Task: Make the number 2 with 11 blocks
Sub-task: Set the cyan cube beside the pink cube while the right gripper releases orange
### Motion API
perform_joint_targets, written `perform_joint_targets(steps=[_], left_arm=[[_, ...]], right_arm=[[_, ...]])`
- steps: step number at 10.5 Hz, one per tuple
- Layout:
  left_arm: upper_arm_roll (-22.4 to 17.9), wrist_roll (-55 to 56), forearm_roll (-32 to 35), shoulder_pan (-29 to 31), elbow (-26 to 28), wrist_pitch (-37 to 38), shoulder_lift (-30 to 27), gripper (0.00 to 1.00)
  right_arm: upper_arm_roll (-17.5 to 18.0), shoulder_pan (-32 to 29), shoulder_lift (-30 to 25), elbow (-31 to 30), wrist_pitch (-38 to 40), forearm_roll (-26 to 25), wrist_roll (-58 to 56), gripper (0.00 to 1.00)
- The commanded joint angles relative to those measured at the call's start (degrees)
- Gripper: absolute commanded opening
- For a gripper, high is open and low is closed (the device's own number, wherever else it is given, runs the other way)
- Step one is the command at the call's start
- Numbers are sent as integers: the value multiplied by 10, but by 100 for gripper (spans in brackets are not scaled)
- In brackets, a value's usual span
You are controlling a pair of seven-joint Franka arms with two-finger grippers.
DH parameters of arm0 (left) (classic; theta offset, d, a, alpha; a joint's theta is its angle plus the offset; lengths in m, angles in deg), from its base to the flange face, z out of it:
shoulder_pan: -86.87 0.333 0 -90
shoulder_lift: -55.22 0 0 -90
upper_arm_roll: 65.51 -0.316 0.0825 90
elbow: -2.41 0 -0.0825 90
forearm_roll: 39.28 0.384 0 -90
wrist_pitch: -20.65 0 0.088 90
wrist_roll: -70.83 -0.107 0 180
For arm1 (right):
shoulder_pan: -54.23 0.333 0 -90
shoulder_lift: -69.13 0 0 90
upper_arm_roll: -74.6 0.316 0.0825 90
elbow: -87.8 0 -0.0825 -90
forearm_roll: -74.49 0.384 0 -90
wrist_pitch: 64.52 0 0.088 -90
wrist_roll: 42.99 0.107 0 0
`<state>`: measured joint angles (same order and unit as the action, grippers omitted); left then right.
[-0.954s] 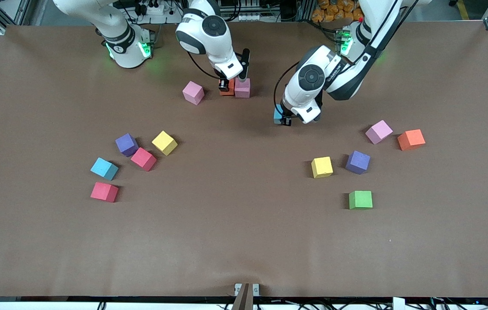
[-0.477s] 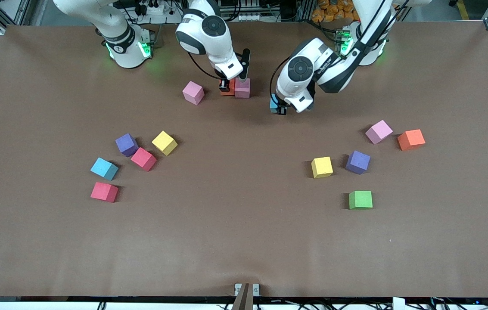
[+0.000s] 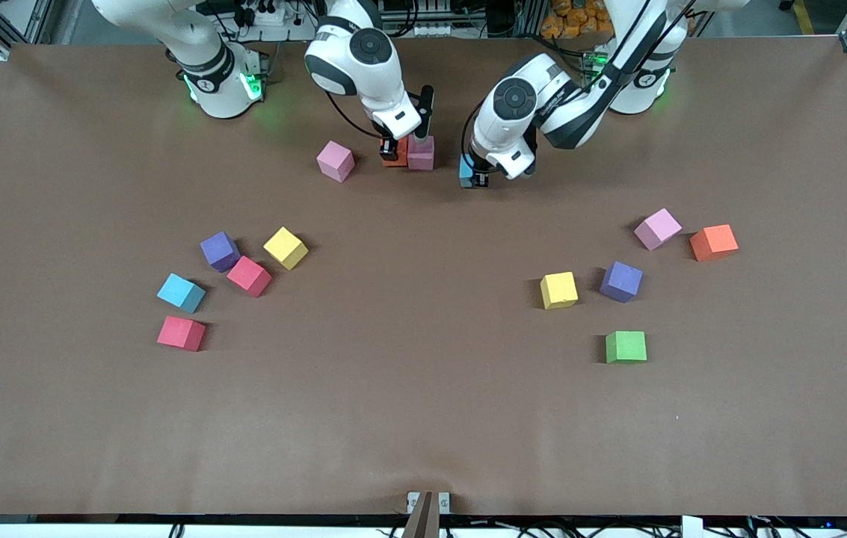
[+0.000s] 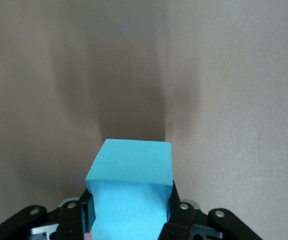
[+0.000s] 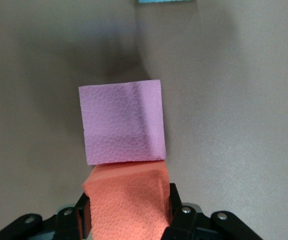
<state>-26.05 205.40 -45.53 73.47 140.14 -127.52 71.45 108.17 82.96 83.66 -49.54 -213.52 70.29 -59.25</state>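
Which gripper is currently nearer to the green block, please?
Left. The left gripper, holding a light blue block, is toward the green block's end of the table; the right gripper sits farther off, at the orange block.

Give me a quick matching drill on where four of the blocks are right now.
Blocks:
1. light blue block
2. orange block
3. green block
4. yellow block

Places:
A. beside a purple and a red block
B. in the left pincer
C. alone, nearest the front camera at the left arm's end
D. between the right pincer's fingers

Pairs: 1-B, 2-D, 3-C, 4-A
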Motion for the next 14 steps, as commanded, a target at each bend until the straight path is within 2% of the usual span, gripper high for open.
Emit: perform_joint_targets(steps=[1,8,11,14], left_arm=[[20,23,-17,4,23,-28,-20,55],[38,49,-30,-7,26,-74,-2,55],[37,66,-31,-36,26,-108,13,55],[37,73,-31,-43,32,-122,19,55]], right_arm=[[2,-3,1,-4,-8,-6,5,66],[3,-14,-12,-3,7,-6,4,67],[7,-39,-78,1,77,-6,3,71],[7,-67,-121,15,136,0,6,71]])
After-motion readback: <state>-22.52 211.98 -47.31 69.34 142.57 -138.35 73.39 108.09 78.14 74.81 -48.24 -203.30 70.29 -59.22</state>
